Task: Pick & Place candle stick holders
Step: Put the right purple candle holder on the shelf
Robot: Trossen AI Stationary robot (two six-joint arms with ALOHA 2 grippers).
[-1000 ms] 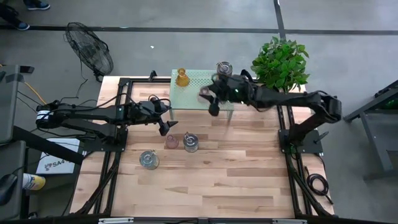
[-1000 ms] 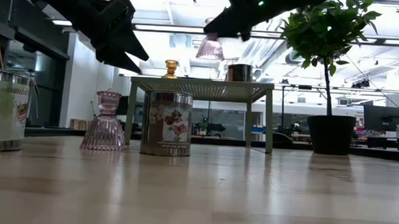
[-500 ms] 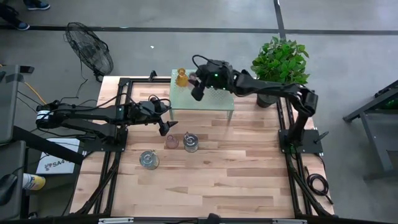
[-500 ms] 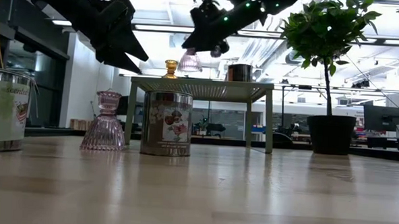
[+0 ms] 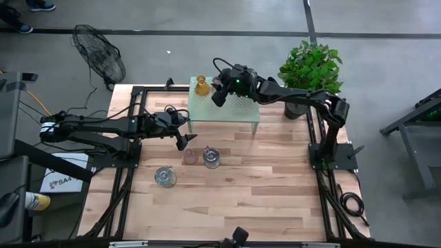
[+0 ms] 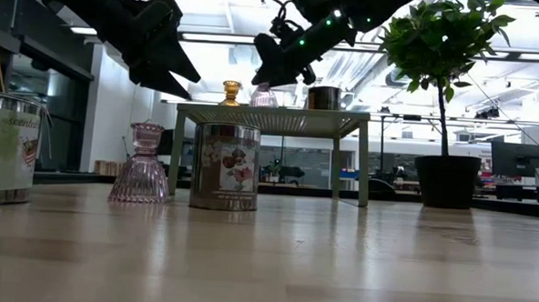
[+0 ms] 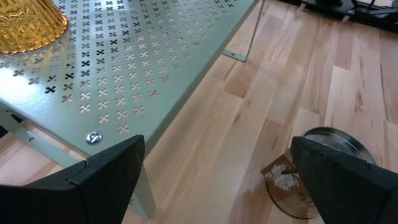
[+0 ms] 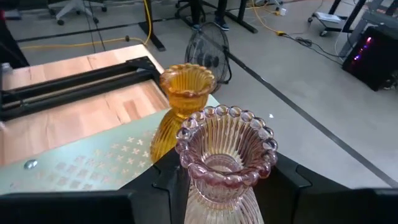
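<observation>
Right gripper [image 5: 218,95] is seen from above over the pale green stand [image 5: 238,110], closed partway on a pink glass holder [image 5: 215,86] just beside the amber holder [image 5: 201,86]. Left gripper [image 5: 183,131] is held wide open and empty above the table [image 5: 275,186], near a second pink holder [image 5: 189,157] and a metal holder [image 5: 211,158].

At table height, the held pink holder [image 6: 265,97] is shown at the stand's top [image 6: 271,116], between the amber holder [image 6: 230,92] and a metal holder [image 6: 323,98].

From the left wrist, spread fingers [image 7: 106,174] are shown with nothing between them.

From the right wrist, the ribbed pink holder [image 8: 224,155] is shown upright between the fingers [image 8: 155,186].
</observation>
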